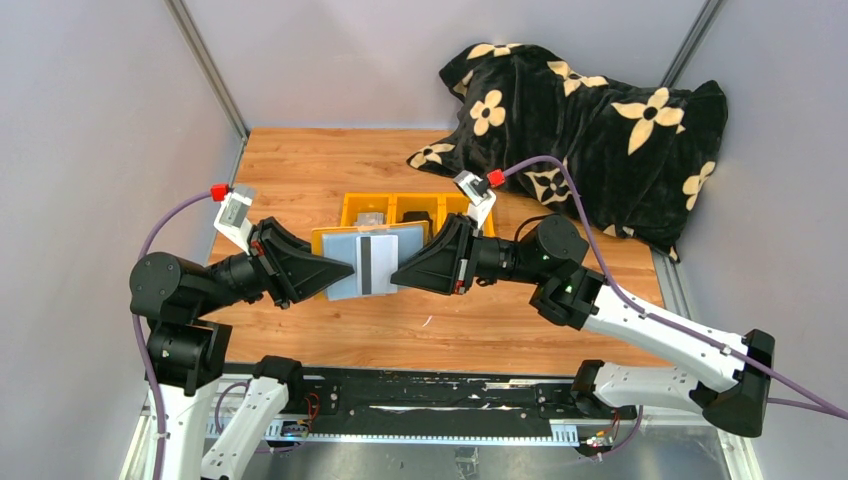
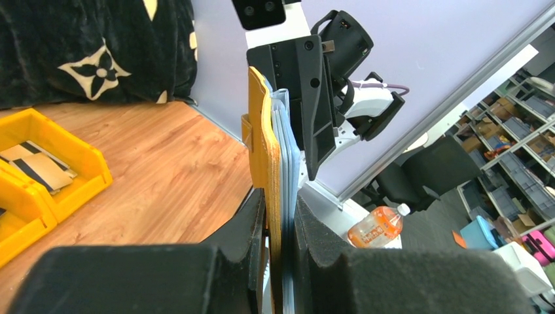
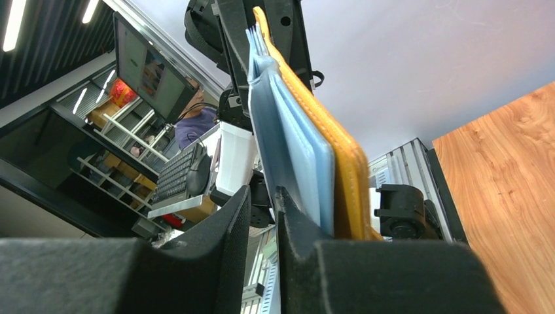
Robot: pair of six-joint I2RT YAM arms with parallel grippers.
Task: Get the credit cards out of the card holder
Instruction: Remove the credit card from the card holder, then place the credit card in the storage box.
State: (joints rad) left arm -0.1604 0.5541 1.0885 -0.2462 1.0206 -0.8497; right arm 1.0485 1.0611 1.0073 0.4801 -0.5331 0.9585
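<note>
The card holder (image 1: 330, 243) is mustard-yellow with grey-blue inner leaves. It hangs in the air between my two grippers, above the table's middle. A pale credit card (image 1: 378, 262) with a black stripe shows on its upper face. My left gripper (image 1: 343, 272) is shut on the holder's left edge. In the left wrist view the yellow cover (image 2: 265, 150) and the blue leaves sit clamped between my left gripper (image 2: 280, 196). My right gripper (image 1: 397, 272) is at the holder's right edge. In the right wrist view my right gripper (image 3: 264, 191) has a narrow gap with nothing in it. The leaves (image 3: 294, 150) lie against one finger's outer side.
A yellow compartment tray (image 1: 350, 207) stands just behind the holder, with striped cards (image 2: 33, 163) in one bin. A black flower-patterned blanket (image 1: 600, 130) is heaped at the back right. Grey walls close the left, back and right sides.
</note>
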